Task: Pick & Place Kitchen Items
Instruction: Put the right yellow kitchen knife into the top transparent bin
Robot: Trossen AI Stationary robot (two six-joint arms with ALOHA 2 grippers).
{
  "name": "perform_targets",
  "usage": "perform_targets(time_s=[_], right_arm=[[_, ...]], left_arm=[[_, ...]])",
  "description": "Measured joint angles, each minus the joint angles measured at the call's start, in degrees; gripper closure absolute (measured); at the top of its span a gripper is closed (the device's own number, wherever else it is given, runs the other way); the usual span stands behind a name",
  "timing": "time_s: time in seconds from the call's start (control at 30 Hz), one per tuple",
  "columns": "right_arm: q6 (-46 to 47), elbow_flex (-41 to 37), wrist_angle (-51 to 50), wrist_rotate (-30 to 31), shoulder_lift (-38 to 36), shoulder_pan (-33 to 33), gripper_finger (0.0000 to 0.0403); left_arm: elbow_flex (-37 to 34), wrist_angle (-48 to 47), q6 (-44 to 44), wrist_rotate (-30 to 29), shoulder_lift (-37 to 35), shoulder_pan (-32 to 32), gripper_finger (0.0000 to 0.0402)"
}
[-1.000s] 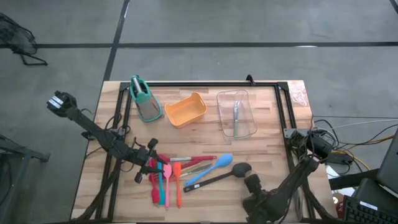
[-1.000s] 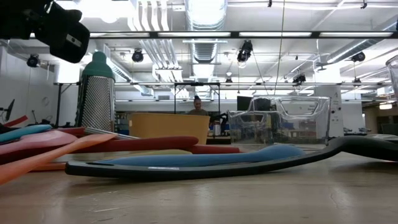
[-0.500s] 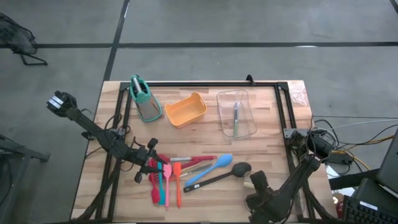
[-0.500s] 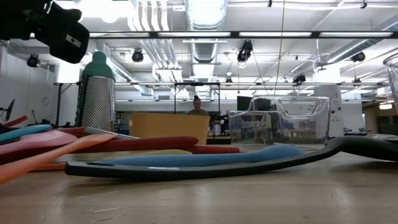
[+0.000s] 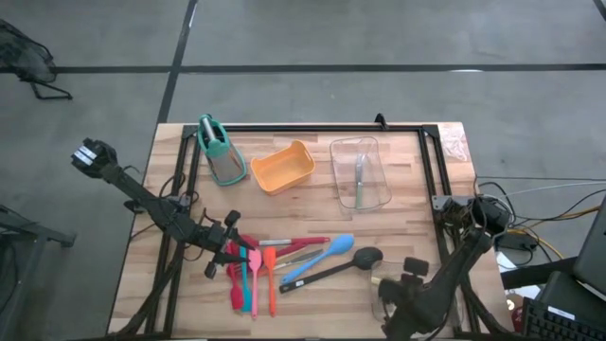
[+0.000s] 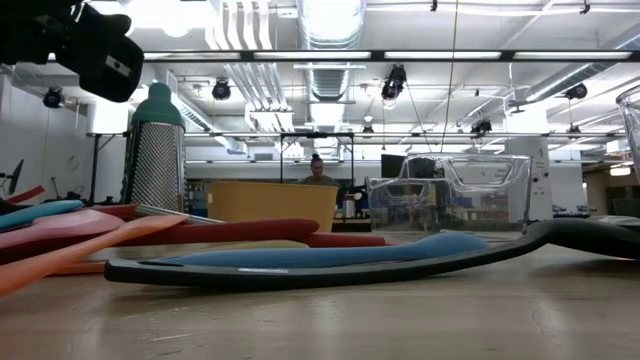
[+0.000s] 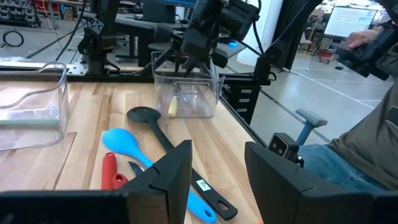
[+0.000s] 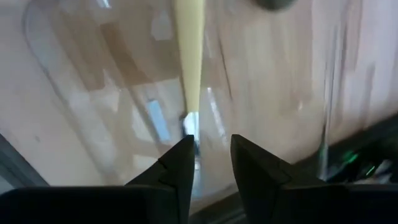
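My right gripper point(image 8: 208, 165), lower right in the high view, hovers fingers parted over a clear tray point(image 8: 93, 93) holding a yellow piece point(image 8: 188, 56), its long axis pointing between my fingers. My left gripper point(image 5: 230, 248), fingers apart, waits beside the utensils point(image 5: 284, 265), lower centre.

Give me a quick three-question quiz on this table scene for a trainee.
1. True or false: the black ladle lies beside the blue spoon.
2. The right hand hangs over: A orange tub, B clear tray, C grater?
3. Fill in: the piece in that tray is ____.
Key: 1 true; 2 B; 3 yellow.
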Motion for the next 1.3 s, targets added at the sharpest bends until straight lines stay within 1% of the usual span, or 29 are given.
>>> perform_targets(time_s=[0.07,0.2,0.3,0.43,0.47,0.6,0.7,0.9,1.13,1.3], right_arm=[[5.48,-0.18,0.03,-1.85,-0.02,-0.62,0.0312],[13.08,-0.45,0.08,-5.29,-0.02,-1.67,0.0333],[15.18,-0.61,0.62,-6.64,-0.02,-2.35,0.0355],[16.16,-1.27,1.78,-6.76,-0.02,-2.55,0.0388],[16.42,-1.58,1.79,-6.78,-0.02,-2.55,0.0391],[19.0,-4.18,4.71,-7.42,-0.43,-2.5,0.0394],[21.13,-6.82,8.78,-7.4,-1.68,-2.48,0.0394],[30.38,-13.29,15.43,-7.25,-4.81,-2.1,0.0394],[38.64,-20.56,24.7,-7.31,-7.77,-1.47,0.0394],[42.15,-23.0,26.29,-7.61,-7.98,-1.34,0.0394]], left_arm=[[0.0,0.01,-0.1,0.0,0.0,0.0,0.0246],[0.0,0.15,-0.35,0.02,0.0,0.0,0.0246],[0.0,0.15,-0.78,0.02,0.0,-0.04,0.0246],[0.0,0.52,-1.44,0.02,0.0,-0.04,0.0246],[0.01,0.55,-1.59,0.02,-0.02,-0.04,0.0246],[0.23,0.61,-1.71,0.02,-0.02,-0.04,0.0246],[0.28,1.07,-1.78,0.03,-0.02,-0.04,0.0246],[0.35,1.55,-1.78,0.04,-0.04,-0.04,0.0246],[0.31,1.5,-1.36,0.07,-0.07,0.0,0.0246],[0.37,1.11,-1.31,0.14,-0.08,0.0,0.0246]])
